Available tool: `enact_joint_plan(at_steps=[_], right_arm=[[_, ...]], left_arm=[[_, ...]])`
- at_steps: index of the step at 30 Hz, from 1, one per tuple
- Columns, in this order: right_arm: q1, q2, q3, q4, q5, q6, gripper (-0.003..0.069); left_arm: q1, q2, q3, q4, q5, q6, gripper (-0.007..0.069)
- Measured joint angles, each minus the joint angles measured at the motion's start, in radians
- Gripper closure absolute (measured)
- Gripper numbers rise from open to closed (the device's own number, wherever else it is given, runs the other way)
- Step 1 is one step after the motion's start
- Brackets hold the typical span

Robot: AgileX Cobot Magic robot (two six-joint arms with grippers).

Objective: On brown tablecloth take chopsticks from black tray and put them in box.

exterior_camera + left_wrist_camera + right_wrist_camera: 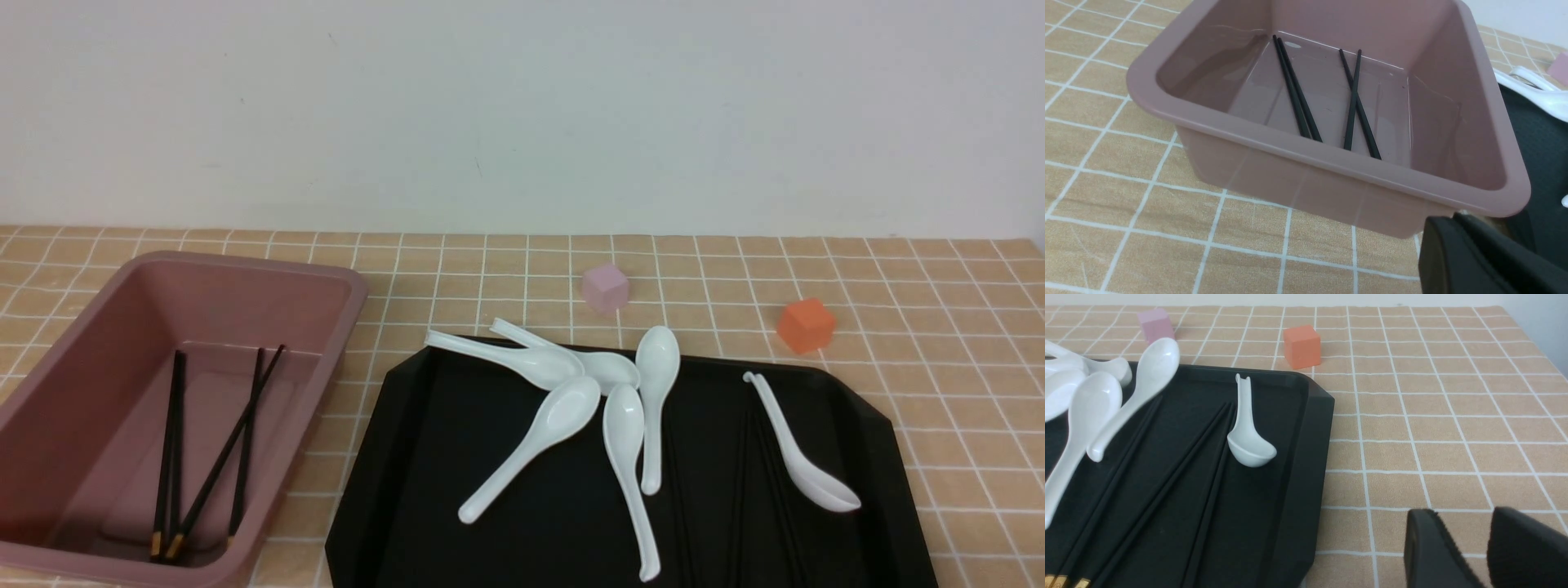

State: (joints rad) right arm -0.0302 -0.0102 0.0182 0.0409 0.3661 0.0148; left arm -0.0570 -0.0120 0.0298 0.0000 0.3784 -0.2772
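Lying in the box (98,327), four chopsticks (173,457) rested on its floor, gold-banded ends toward the near wall; the front view showed one close pair and two more sticks leaning across each other. More chopsticks (1167,490) lay on the black tray (457,523), nearly lost against its gloss in the front view, where only faint lines showed. The right wrist view made them plain: several long sticks fanned along the tray floor, gold bands at the near edge, beside a lone white spoon (1247,441). That spoon (796,457) sat toward the tray's 3 o'clock side, while a cluster of five white spoons (588,392) crowded its 12 o'clock area. The box stood at the tray's 9 o'clock, just beside it on the brown tablecloth (939,392).

Beyond the tray, toward 12 o'clock, a pink cube (605,288) sat on the cloth, and an orange cube (805,324) near 1 o'clock.

Neither arm appeared in the front view. The left wrist view alone showed the left gripper (1478,257) as a dark mass just outside the box's rim; I could not tell how its jaws stood. The right wrist view showed the right gripper (1480,555) over bare cloth beside the tray, two black fingers (1433,555) narrowly parted with nothing between them.
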Motion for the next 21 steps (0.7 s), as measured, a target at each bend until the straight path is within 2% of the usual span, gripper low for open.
enact_joint_plan(at_steps=[21], right_arm=[[0.0,0.0,0.0,0.0,0.0,0.0,0.0419]], left_arm=[[0.0,0.0,0.0,0.0,0.0,0.0,0.0585]])
